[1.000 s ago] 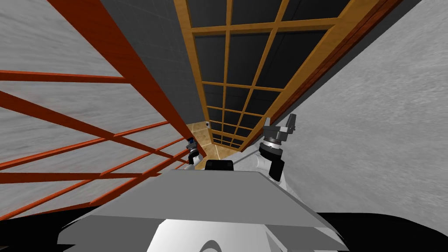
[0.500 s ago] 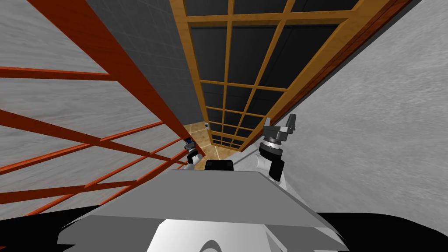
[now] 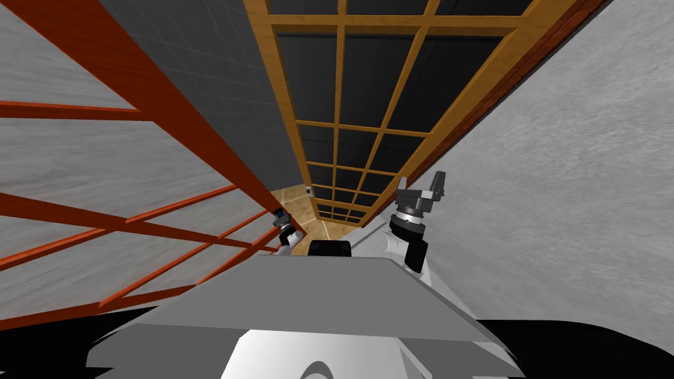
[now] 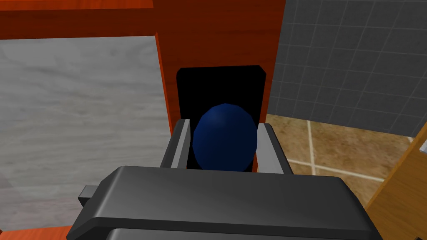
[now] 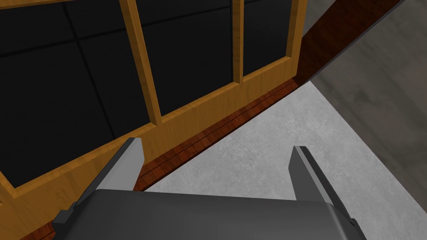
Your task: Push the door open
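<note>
Door (image 3: 197, 125), red-framed with pale grey panels, runs along my left side, its free edge the part nearest me. On that edge, low and close in front, the left gripper (image 4: 224, 127) is clenched on the dark blue knob (image 4: 225, 137). One light grey finger presses each side of the round knob, which sits on a black plate (image 4: 221, 83) fixed to the red stile.

To the right and slightly farther out, the right gripper (image 5: 217, 146) is raised with its fingers spread wide and nothing between them. It hangs over a pale grey floor (image 5: 258, 166), near a dark red strip (image 5: 217, 129) that runs along the foot of a yellow-wood lattice (image 5: 200, 108) with dark panes.

Past the door's edge lies a tan tiled floor (image 4: 333, 146), narrow between the red door and the lattice. A dark grey tiled wall (image 4: 354, 62) rises behind it. Farther right, the pale grey floor (image 3: 559, 197) stretches away.
</note>
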